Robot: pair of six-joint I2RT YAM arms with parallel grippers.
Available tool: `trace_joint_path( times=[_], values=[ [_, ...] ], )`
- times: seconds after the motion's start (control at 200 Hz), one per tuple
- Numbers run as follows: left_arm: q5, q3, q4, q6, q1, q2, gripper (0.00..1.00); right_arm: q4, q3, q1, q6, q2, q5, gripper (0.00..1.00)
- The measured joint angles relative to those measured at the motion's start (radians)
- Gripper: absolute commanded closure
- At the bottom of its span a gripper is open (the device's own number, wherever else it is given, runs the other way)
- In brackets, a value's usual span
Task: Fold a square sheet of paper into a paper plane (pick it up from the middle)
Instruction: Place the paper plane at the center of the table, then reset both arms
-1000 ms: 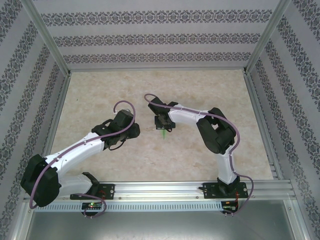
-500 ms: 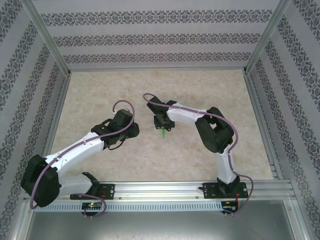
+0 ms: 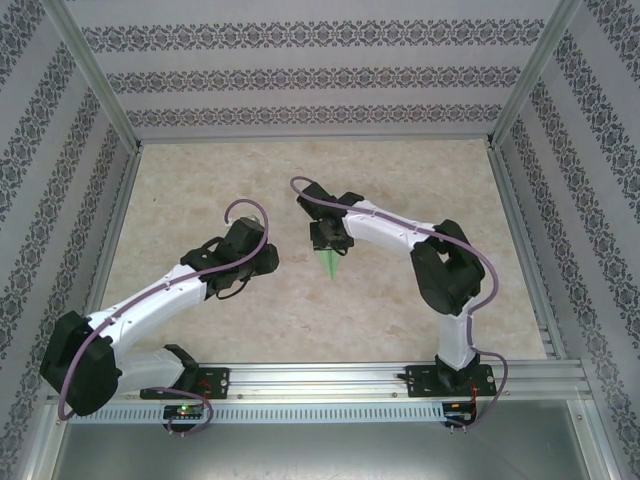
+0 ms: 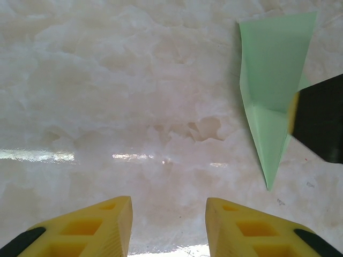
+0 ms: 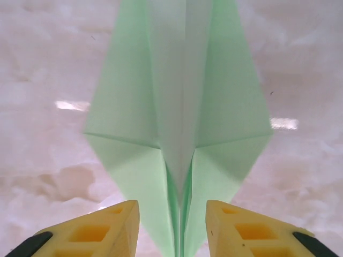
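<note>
- Paper plane (image 3: 331, 262) is lying flat on the tabletop (image 3: 200, 190) near the middle, just in front of the right pincer (image 3: 328, 240), nose pointing toward the arm bases
- right pincer is now standing with its jaws apart; a second ago it was pinched nearly closed over the plane, so it is letting go
- right wrist view: plane (image 5: 179, 107) is spreading out ahead with both wings folded and the centre crease showing; its nose end is sitting in the gap of the right pincer (image 5: 172, 214), with clear space on both sides and no finger pressing it
- right arm is also lifting higher over the tabletop than a second ago, and more green is showing below it
- meaning, as a guess: folding is looking finished and this is the release, so the task is nearing its end
- left pincer (image 3: 262, 262) is hanging beside the plane, apart from it, jaws moderately apart and holding nothing, unchanged over the last second
- left wrist view: left pincer (image 4: 169, 214) is looking across bare tabletop, with the plane (image 4: 270, 91) off to the upper right
- tabletop is glossy pale marble-look, catching light streaks
- walls (image 3: 300, 80) with grey floral stripes are closing in three sides, and a metal rail (image 3: 330, 378) is running along the near edge
</note>
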Motion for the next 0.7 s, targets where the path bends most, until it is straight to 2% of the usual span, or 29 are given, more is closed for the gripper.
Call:
trace_joint_path(
  times=[0.14, 0.245, 0.36, 0.41, 0.475, 0.589, 0.704],
  values=[
    [-0.006, 0.0, 0.0, 0.002, 0.0, -0.018, 0.56, 0.008, -0.039, 0.02, -0.009, -0.142, 0.078, 0.59],
    [-0.026, -0.001, 0.0, 0.012, 0.0, -0.047, 0.48, 0.021, -0.102, 0.052, -0.03, -0.301, 0.226, 0.55],
    [-0.066, -0.017, 0.011, 0.029, 0.0, -0.107, 0.33, 0.082, -0.221, 0.069, -0.076, -0.499, 0.43, 0.3],
    [-0.09, -0.031, 0.018, 0.039, 0.0, -0.139, 0.25, 0.12, -0.292, 0.06, -0.097, -0.583, 0.523, 0.23],
    [-0.127, -0.048, 0.026, 0.053, 0.0, -0.176, 0.16, 0.183, -0.397, 0.023, -0.137, -0.678, 0.625, 0.15],
    [-0.215, -0.069, 0.03, 0.097, 0.001, -0.218, 0.0, 0.284, -0.57, -0.124, -0.201, -0.76, 0.705, 0.13],
    [-0.318, -0.075, 0.034, 0.151, 0.009, -0.234, 0.0, 0.405, -0.709, -0.261, -0.277, -0.763, 0.711, 0.11]
  ],
)
